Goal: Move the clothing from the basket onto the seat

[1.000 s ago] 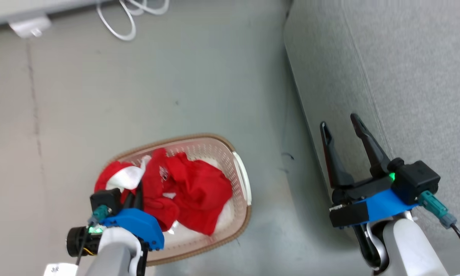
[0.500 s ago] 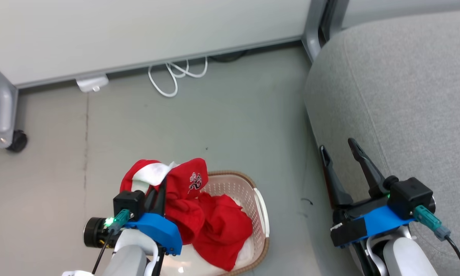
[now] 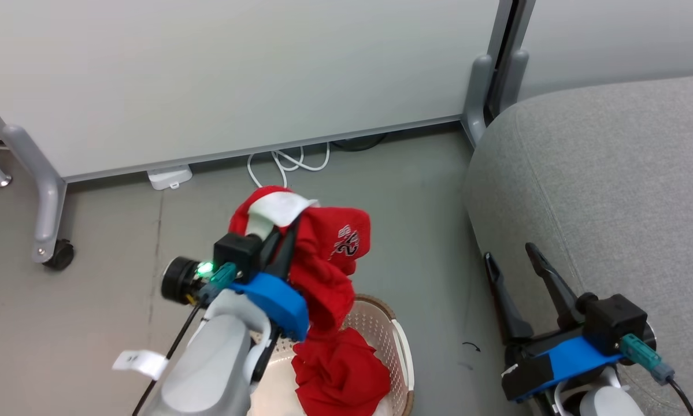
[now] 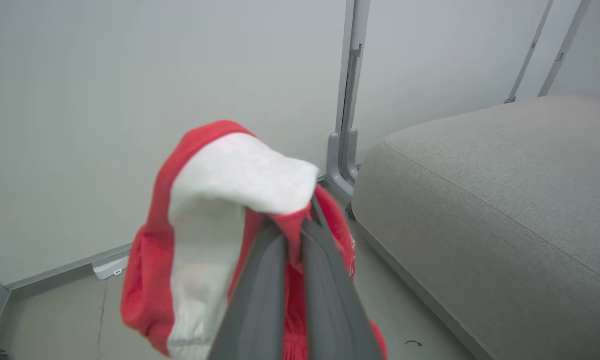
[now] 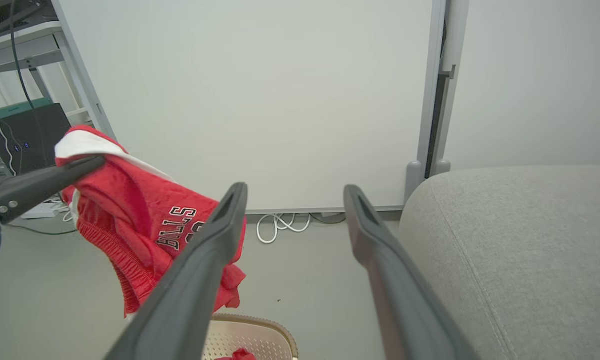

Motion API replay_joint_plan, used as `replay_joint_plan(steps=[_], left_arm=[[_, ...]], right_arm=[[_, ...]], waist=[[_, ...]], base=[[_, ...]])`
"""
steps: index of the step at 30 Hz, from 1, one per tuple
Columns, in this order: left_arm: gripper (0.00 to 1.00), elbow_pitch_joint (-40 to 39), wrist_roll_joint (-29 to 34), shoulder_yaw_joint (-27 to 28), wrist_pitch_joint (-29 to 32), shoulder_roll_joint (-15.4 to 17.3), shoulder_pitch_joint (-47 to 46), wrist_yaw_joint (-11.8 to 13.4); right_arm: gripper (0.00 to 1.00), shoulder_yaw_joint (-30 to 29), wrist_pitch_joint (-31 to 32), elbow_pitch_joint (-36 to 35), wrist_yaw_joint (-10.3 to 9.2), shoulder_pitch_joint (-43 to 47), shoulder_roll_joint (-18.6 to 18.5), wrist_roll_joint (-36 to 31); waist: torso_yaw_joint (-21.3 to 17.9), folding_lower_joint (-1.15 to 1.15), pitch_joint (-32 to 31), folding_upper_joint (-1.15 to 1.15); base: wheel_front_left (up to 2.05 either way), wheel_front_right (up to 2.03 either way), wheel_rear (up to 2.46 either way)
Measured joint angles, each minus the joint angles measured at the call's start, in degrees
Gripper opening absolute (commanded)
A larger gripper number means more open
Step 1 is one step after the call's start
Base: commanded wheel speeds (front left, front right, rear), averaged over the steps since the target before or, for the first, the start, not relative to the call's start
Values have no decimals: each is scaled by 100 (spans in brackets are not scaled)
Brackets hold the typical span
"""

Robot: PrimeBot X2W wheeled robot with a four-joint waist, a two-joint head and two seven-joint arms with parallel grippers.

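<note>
My left gripper [image 3: 282, 234] is shut on a red garment [image 3: 323, 254] with a white band and white print, held in the air above the basket [image 3: 401, 352]. The same garment [image 4: 204, 230] drapes over my left gripper [image 4: 294, 235] in the left wrist view, and hangs at the left as the red garment [image 5: 144, 225] in the right wrist view. A plain red garment [image 3: 340, 375] lies in the cream basket. My right gripper [image 3: 511, 257] stands open beside the grey seat [image 3: 612, 185], with nothing between its fingers; the right gripper [image 5: 294, 192] points toward the wall.
A white partition wall [image 3: 236, 75] with grey wheeled legs [image 3: 48, 219] stands behind. White cables [image 3: 288, 164] and a white power block [image 3: 170, 176] lie on the grey floor at its base. A gap of floor separates basket and seat.
My left gripper has lifted the printed garment up out of the basket. The head camera has tilted up, bringing wall and seat top into view. The right gripper stays open.
</note>
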Motion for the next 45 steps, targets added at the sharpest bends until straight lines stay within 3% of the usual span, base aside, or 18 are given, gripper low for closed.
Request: replay_joint_plan(steps=[10, 21, 29, 35, 45], left_arm=[[0, -467, -854, -1327, 302, -8, -716, -24], [0, -728, -1841, -2481, 277, -10, -1363, 439], [0, -583, -2274, -2920, 141, -11, -1609, 612], [0, -434, -2512, -3104, 45, -8, -1741, 668], [0, -331, -2794, -3428, -38, -8, -1884, 710]], right_arm=[[100, 205, 66, -14, 0, 109, 0, 52], [100, 304, 136, -16, 0, 110, 0, 51], [100, 379, 194, -35, 0, 109, 0, 35], [100, 809, 436, 138, 0, -237, 1, 14], [100, 1204, 909, 1259, 0, -1294, 1, -56]], waist=[[-32, 0, -138, 0], [-81, 1, -164, 0], [-75, 1, -193, 0], [-59, 1, -154, 0], [41, 2, -107, 0]], base=[[0, 0, 0], [0, 0, 0], [0, 0, 0], [0, 0, 0], [0, 0, 0]])
